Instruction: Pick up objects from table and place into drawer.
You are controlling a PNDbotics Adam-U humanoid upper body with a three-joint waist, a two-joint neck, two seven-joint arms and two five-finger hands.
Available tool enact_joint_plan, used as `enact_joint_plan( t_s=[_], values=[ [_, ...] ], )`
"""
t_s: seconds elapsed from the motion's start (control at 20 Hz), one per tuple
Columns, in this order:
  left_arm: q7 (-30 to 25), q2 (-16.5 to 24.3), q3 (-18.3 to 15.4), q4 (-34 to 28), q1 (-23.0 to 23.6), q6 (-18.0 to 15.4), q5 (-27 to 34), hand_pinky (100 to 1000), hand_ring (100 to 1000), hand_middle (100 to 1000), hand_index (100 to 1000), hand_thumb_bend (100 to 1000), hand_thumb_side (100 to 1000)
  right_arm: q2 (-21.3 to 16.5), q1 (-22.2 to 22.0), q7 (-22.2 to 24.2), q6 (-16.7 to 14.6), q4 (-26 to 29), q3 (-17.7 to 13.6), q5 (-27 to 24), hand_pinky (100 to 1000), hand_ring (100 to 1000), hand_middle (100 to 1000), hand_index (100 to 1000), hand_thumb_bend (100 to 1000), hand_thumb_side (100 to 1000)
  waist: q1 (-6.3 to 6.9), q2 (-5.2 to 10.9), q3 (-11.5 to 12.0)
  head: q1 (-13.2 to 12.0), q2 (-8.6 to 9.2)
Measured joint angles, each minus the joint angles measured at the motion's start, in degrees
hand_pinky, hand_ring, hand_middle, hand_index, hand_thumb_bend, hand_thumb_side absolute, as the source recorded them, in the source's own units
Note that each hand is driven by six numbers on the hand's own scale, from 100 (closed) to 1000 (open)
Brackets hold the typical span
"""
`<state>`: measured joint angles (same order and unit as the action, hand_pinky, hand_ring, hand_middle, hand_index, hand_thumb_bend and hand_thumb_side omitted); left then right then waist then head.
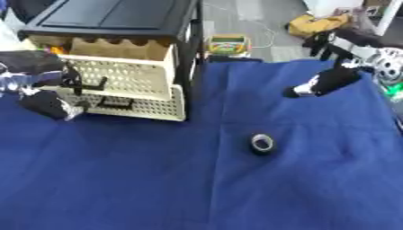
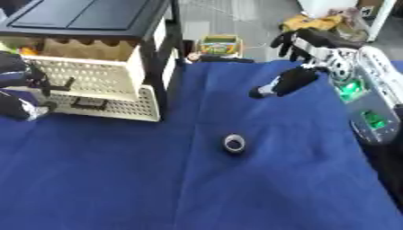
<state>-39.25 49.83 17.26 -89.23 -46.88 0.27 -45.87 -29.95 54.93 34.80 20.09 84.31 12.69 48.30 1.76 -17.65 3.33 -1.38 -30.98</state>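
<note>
- Tape roll [image 1: 262, 143], a small black ring with a pale centre, is lying flat on the blue cloth [image 1: 157, 188], right of the drawer unit [image 1: 118, 67] and nearer the camera than it.
- Left hand [image 1: 49, 104] is hanging just at the drawer unit's left front, by the pulled-out cream drawer [image 1: 126, 74]; I cannot tell whether its fingers are curled or straight.
- Judging by looks, the tape roll is probably handling as a light, stiff ring, not fragile, with a smooth rim that might be slipping; pinching across the rim, or hooking a finger through the hole, seems the sound hold.
- Right hand [image 2: 277, 86] is hovering well right of the drawer unit, released, fingers drooping, grasping nothing.
- Tape roll is sitting apart from that hand, nearer the camera and a little toward the drawer unit.
</note>
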Motion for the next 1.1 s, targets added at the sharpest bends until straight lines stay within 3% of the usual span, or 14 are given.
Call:
enact_joint_plan(
  t_s=[0.9,1.05,1.1],
  values=[
    [2.8,5.6,0.9,-13.0,8.2,3.2,0.7,100,100,100,683,228,576,0.6,0.0,-0.3,0.3,0.0,-0.3,0.7,640,755,738,894,699,424,-1.22,0.74,0.9,0.6,-0.69],
    [2.7,6.0,0.8,-13.9,8.8,3.4,0.7,100,100,100,765,217,580,0.7,0.0,-0.4,0.3,0.0,-0.3,0.7,641,755,739,894,699,423,-1.28,0.76,0.9,0.6,-0.69],
    [2.7,6.1,0.8,-14.2,9.0,3.4,0.7,100,100,100,841,203,576,0.8,0.0,-0.4,0.3,0.0,-0.3,0.7,642,756,739,894,699,423,-1.34,0.76,0.9,0.6,-0.69]
  ],
)
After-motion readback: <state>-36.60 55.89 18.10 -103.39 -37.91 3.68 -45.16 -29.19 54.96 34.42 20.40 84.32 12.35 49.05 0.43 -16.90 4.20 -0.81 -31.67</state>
